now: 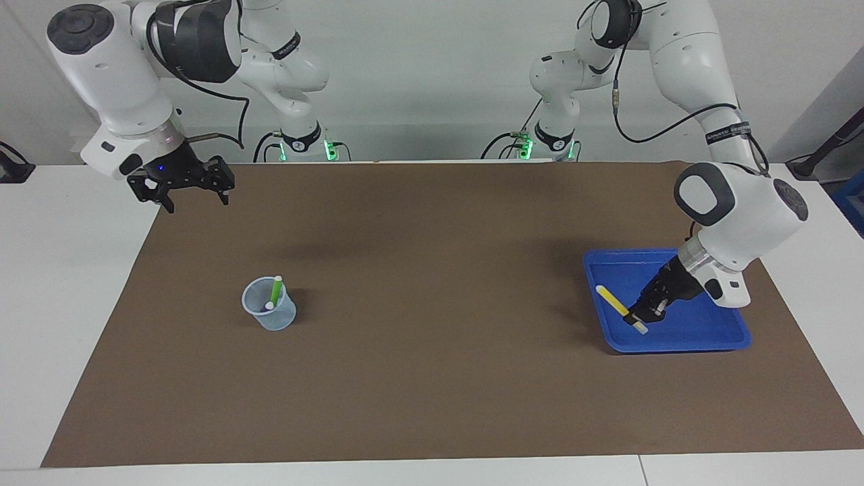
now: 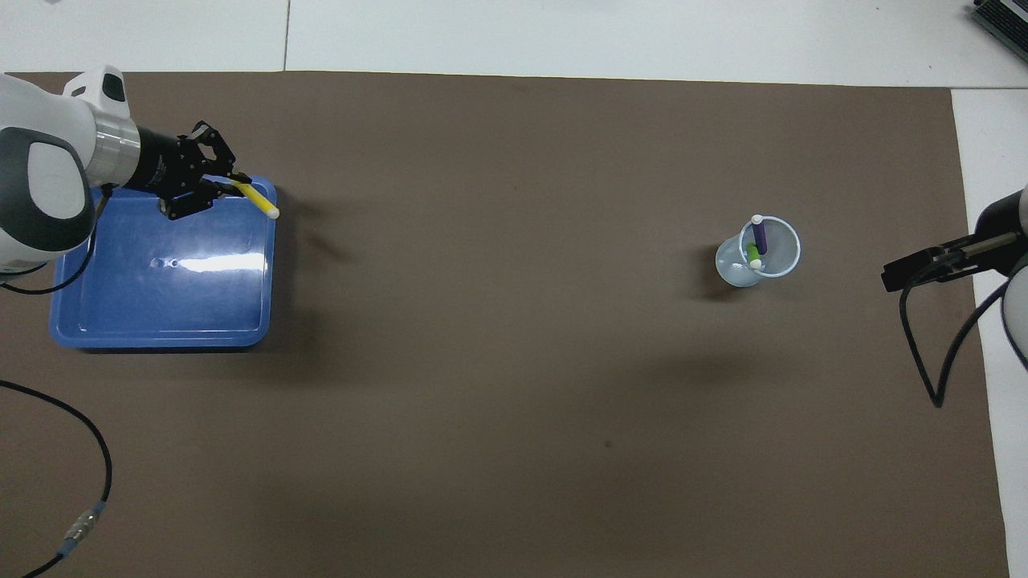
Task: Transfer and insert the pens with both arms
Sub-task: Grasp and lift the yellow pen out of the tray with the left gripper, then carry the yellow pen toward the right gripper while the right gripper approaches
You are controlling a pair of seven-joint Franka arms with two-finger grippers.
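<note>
Left gripper [image 1: 638,316] pinches the yellow pen [image 1: 613,299] over the blue tray [image 1: 675,337].
Off-centre grip: it could swivel and slip; right gripper [image 1: 196,196] waits, jaws spread.

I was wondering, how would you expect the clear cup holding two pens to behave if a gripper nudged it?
The clear cup looks thin and light, so it would probably slide on the brown mat. The green pen and purple pen lean above its rim, so it may tip easily.
</note>
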